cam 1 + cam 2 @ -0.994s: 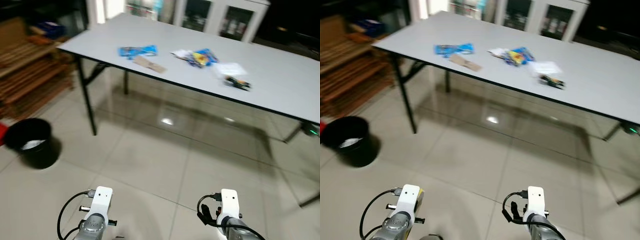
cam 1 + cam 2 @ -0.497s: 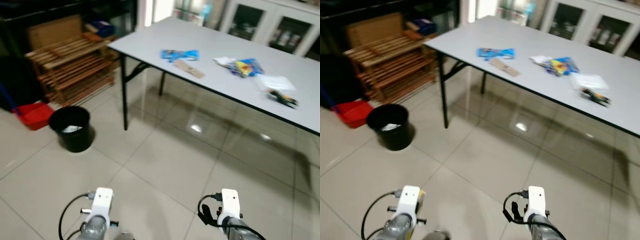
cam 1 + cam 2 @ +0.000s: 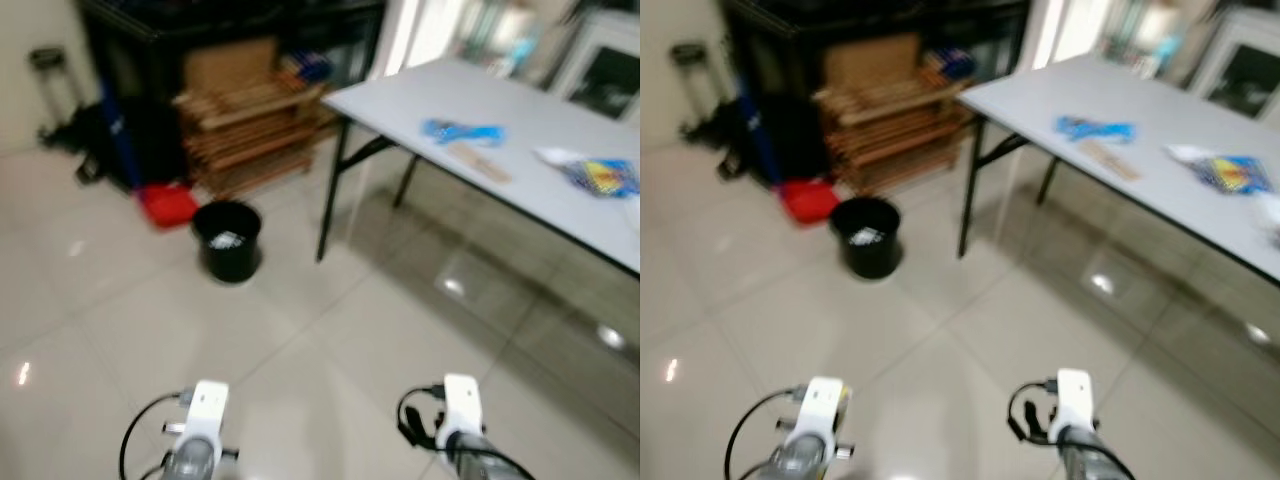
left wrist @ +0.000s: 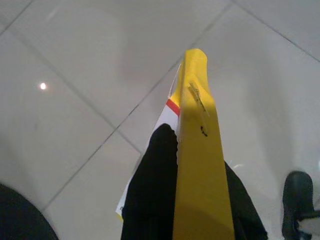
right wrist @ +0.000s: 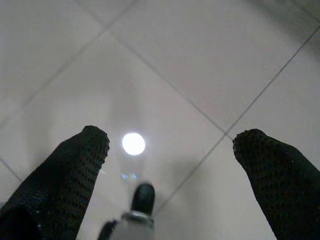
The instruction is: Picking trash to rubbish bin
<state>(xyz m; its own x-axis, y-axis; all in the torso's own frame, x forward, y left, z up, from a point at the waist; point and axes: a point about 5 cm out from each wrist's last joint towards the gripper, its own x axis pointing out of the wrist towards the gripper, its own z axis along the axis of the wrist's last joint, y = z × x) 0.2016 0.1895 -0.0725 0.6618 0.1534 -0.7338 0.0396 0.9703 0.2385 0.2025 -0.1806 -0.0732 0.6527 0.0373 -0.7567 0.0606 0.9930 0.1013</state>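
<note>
yellow wrapper (image 4: 201, 165) clamped in left end effector (image 4: 192, 200), black bin (image 3: 228, 240) ahead

left gripper (image 4: 192, 165) clamped, right gripper (image 5: 175, 150) spread

A long grey folding table (image 3: 520, 150) stands on black legs over a glossy, pale-tiled floor (image 3: 300, 330). On the tabletop, nearest the table's corner, lies a blue wrapper (image 3: 461, 130); just beside it, towards the table's front edge, lies a flat tan piece of card (image 3: 483, 166). Further along the table from the corner sits a blue and yellow packet (image 3: 605, 176), blurred. On the floor, off the table's corner end, stands a black bin (image 3: 229, 241) with something pale inside. A red dustpan-like thing (image 3: 168, 203) rests on the tiles beyond the bin, away from the table, near a slatted wooden rack (image 3: 255, 130).
</note>
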